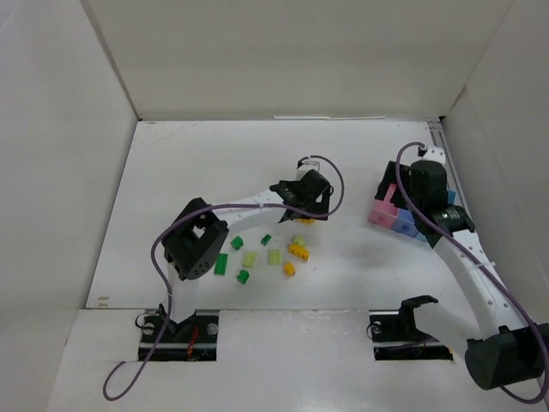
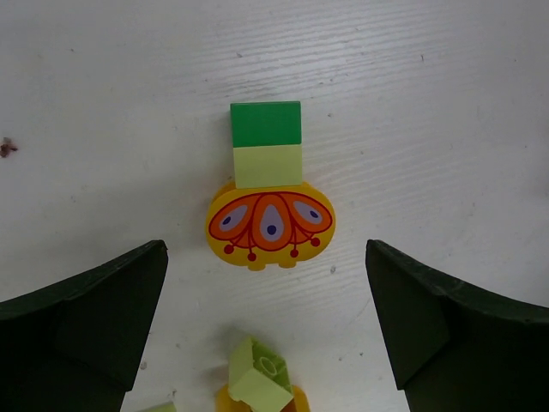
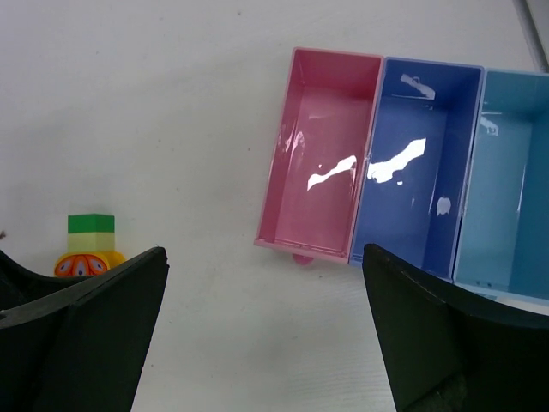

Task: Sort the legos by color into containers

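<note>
Hovering wide open, empty, our left gripper (image 2: 266, 257) faces unsorted green-and-yellow plastic bricks (image 1: 249, 258), and our right gripper faces joined pink-and-blue plastic bins (image 3: 322, 120) that sit bare.

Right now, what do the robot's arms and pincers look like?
The left arm and right arm are white curved tubes with chunky black joints. A thin purple cable loops along each. The left pincer and right pincer each have two wide dark fingers.

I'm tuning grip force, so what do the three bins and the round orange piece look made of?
The pink bin, dark blue bin and light blue bin look like glossy plastic: bright glare patches inside them. The round orange piece looks like hard smooth plastic, with a printed petal pattern.
</note>
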`<control>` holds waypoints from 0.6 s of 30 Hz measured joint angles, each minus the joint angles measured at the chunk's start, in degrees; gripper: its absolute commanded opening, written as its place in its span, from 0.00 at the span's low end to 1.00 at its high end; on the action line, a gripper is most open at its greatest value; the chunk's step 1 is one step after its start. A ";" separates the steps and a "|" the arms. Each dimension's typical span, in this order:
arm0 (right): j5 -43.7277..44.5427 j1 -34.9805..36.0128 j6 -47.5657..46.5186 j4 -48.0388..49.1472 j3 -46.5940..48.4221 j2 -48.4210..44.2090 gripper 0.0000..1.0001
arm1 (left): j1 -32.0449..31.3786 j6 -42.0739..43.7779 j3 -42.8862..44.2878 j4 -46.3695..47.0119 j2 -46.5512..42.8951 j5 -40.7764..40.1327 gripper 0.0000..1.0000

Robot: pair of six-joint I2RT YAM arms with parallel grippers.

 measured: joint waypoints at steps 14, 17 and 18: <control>-4.24 -1.31 -1.81 1.51 -0.24 2.97 0.98 | 1.22 0.11 0.02 0.94 3.89 2.60 1.00; -4.42 -1.38 -1.90 2.19 -0.83 2.89 0.98 | 1.22 0.22 0.02 1.95 4.24 3.06 1.00; -4.46 -1.42 -1.97 2.23 -0.98 2.89 0.98 | 1.22 0.22 0.09 2.12 4.42 3.06 1.00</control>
